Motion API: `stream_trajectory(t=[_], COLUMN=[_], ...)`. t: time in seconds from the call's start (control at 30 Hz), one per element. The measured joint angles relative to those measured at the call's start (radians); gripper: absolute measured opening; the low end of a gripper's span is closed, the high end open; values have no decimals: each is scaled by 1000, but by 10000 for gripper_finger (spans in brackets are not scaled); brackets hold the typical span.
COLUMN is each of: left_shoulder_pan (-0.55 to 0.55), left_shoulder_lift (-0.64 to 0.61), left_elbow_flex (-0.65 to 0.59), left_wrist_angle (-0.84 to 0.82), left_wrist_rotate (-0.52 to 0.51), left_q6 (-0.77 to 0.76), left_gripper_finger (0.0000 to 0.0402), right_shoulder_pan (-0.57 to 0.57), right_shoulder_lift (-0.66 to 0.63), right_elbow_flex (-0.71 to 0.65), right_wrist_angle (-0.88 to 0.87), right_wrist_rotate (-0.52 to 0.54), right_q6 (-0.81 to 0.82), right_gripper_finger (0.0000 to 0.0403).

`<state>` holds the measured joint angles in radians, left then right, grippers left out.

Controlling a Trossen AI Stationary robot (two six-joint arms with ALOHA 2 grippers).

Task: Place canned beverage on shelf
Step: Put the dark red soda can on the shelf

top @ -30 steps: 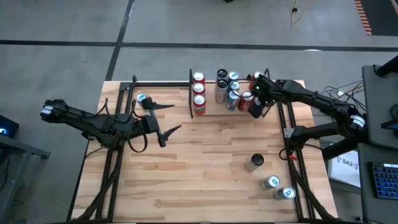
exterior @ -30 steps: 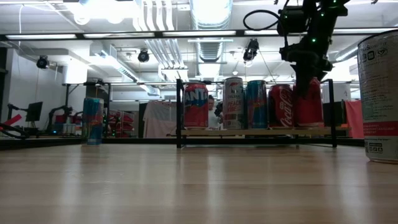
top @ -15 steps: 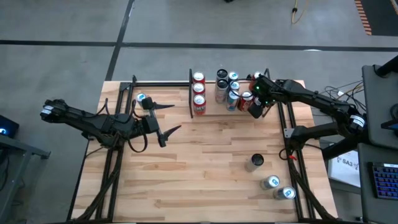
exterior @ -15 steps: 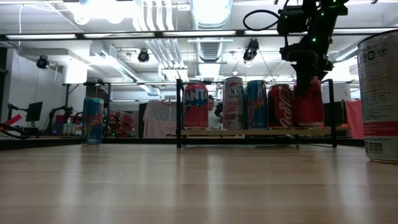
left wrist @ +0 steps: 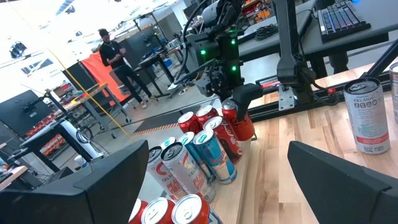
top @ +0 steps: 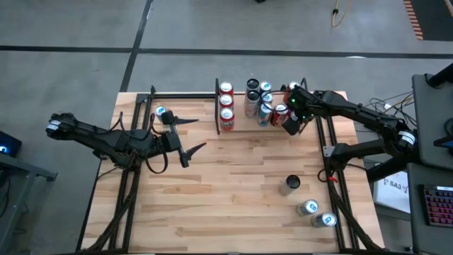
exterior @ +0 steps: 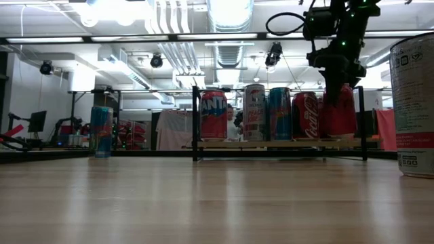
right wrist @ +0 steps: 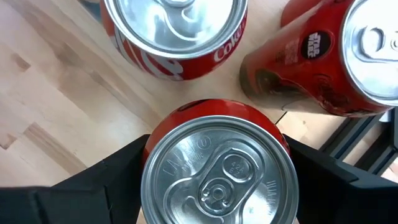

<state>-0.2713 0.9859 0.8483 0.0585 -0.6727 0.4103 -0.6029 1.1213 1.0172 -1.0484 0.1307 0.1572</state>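
The shelf (top: 241, 125) stands at the table's far middle, and several cans stand upright on its board in rows. At its right end my right gripper (top: 291, 125) is shut on a red can (right wrist: 217, 168), next to a Coca-Cola can (right wrist: 177, 31) and another red can (right wrist: 323, 68). In the low view the red can (exterior: 337, 115) shows beside the others at the shelf's right rail. My left gripper (top: 201, 134) hangs open over the table's left half, pointing level toward the shelf with nothing between its fingers. My right gripper pinches the red can between its two fingers, one finger (right wrist: 118, 180) on each opposite side of the can's wall (right wrist: 273, 134), just below the top rim. The fingers slant steeply down from above. The can stands about upright; whether its base rests on the board I cannot tell.
A blue can (top: 161, 112) stands alone at the far left near my left gripper. Three more cans (top: 291, 184), (top: 308, 207), (top: 327, 219) stand at the near right. Black frame rails (top: 134, 106) run along the table's left and right sides.
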Motion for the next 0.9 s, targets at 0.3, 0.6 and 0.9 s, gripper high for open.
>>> stream_trajectory(t=[0.3,0.6,0.9], left_shoulder_pan=[0,0,0], left_shoulder_lift=[0,0,1], left_elbow_flex=[0,0,0], left_wrist_angle=[-1,-1,-25], left_wrist_rotate=[1,4,3], left_q6=[-3,-9,-56], left_gripper_finger=[368,368,368], right_shoulder_pan=[1,0,1], right_shoulder_lift=[0,0,-1], right_elbow_flex=[2,14,148], right_wrist_angle=[-16,-31,-128], right_wrist_rotate=[-1,-1,-102], right_q6=[1,9,44], right_gripper_finger=[292,292,292])
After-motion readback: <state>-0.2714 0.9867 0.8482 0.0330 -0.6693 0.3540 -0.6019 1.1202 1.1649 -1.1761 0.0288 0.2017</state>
